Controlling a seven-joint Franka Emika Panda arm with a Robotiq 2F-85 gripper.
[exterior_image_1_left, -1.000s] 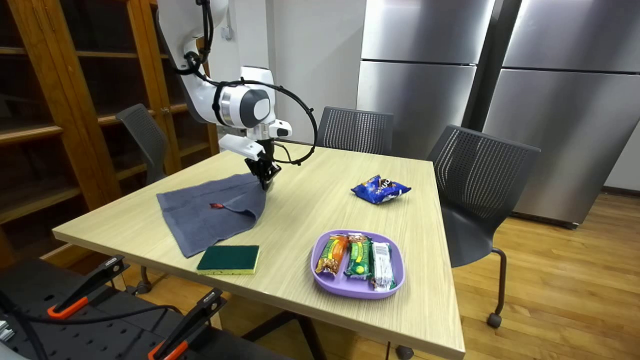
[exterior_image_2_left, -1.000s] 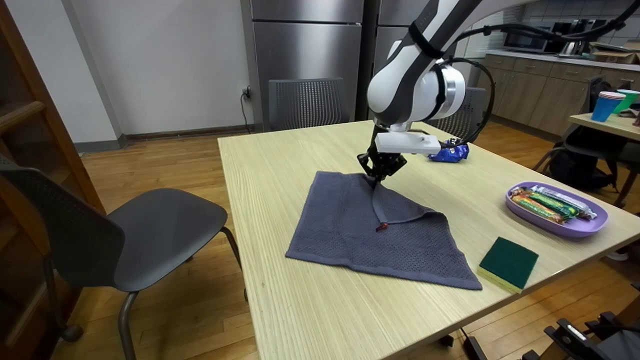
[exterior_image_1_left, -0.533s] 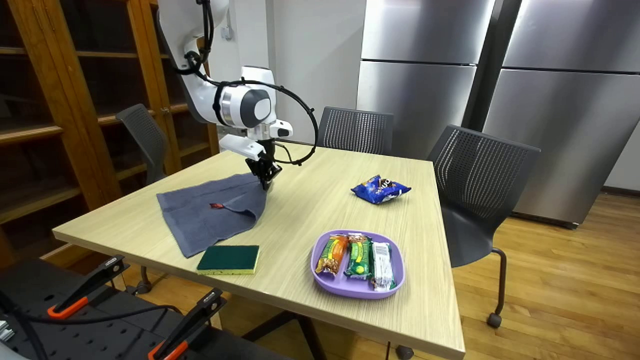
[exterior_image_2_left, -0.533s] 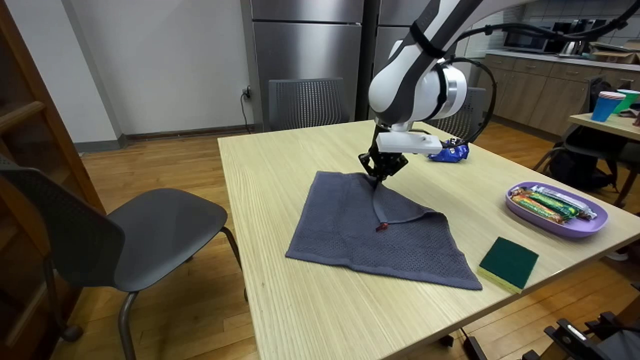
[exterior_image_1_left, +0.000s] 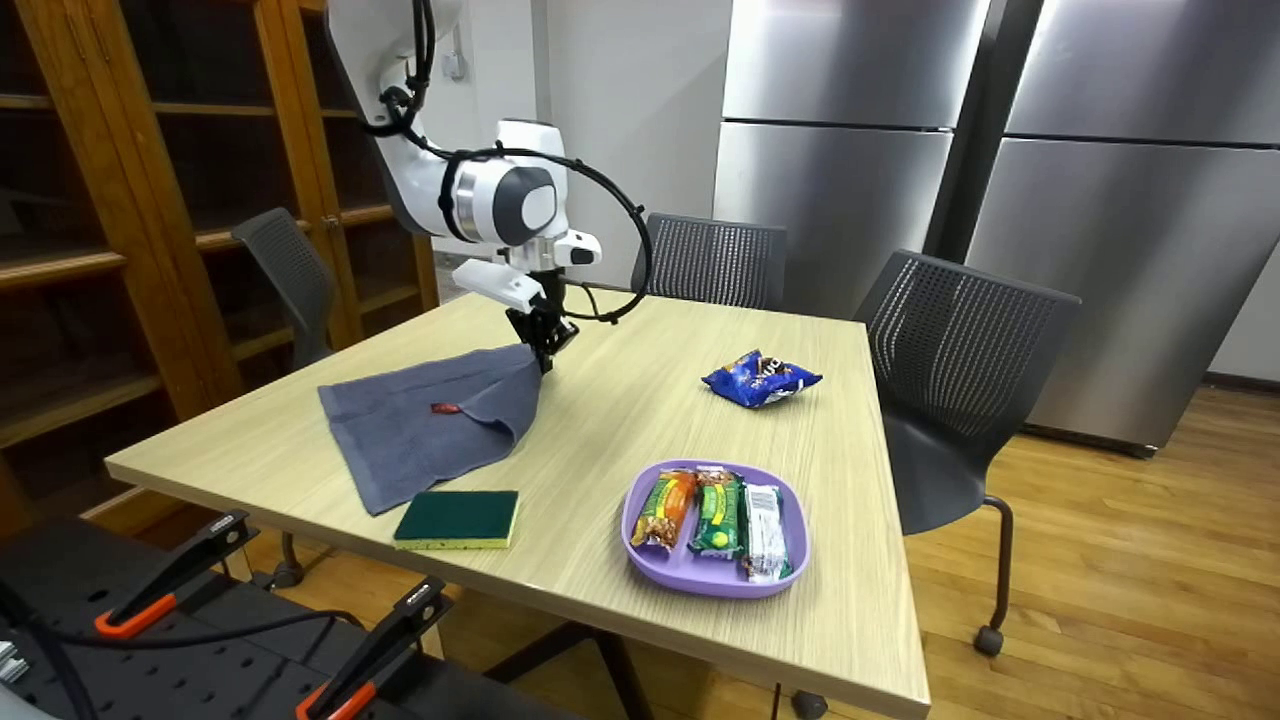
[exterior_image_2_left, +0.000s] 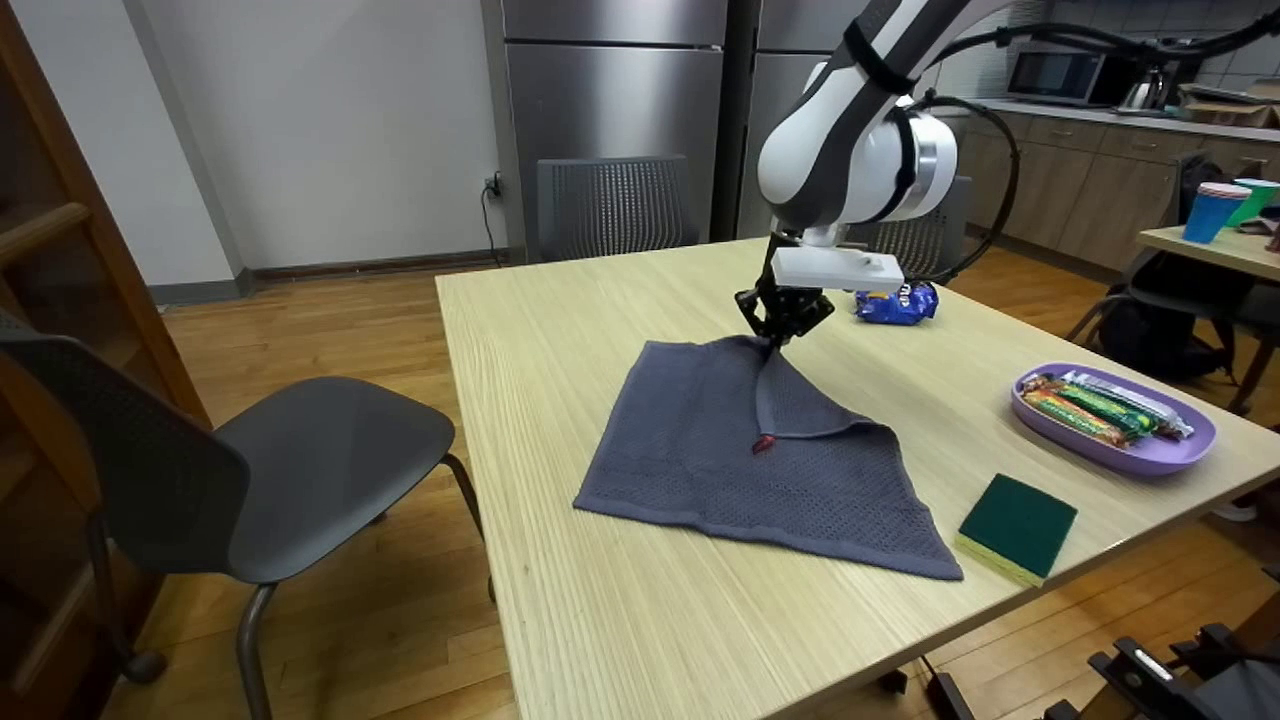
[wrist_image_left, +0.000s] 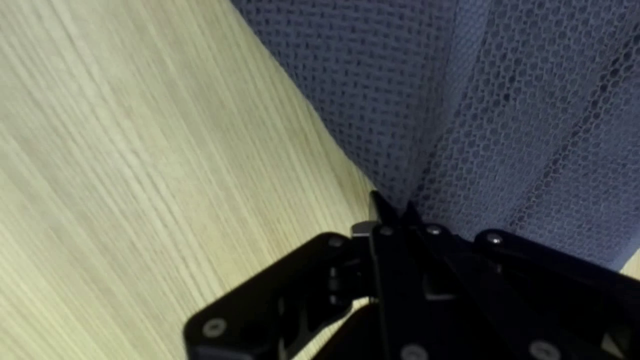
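A dark grey-blue towel (exterior_image_1_left: 400, 430) lies spread on the table, with one part folded over and lifted; it also shows in an exterior view (exterior_image_2_left: 690, 470) and the wrist view (wrist_image_left: 525, 115). My gripper (exterior_image_1_left: 543, 362) is shut on the towel's far edge, just above the table; it also shows in an exterior view (exterior_image_2_left: 775, 342). In the wrist view the fingertips (wrist_image_left: 395, 207) pinch the cloth, which rises to them in a peak. A small red thing (exterior_image_2_left: 763, 443) shows at the tip of the fold on the towel; it also shows in an exterior view (exterior_image_1_left: 445, 408).
A green and yellow sponge (exterior_image_1_left: 457, 519) lies near the towel at the table edge. A purple tray (exterior_image_1_left: 715, 587) holds wrapped bars. A blue snack bag (exterior_image_1_left: 760, 380) lies farther back. Chairs (exterior_image_1_left: 960, 400) stand around the table (exterior_image_1_left: 800, 640).
My gripper has moved slightly up and to the right in both exterior views, pulling the towel's held edge with it. The small red thing has shifted slightly. Sponge, tray and bag have not moved.
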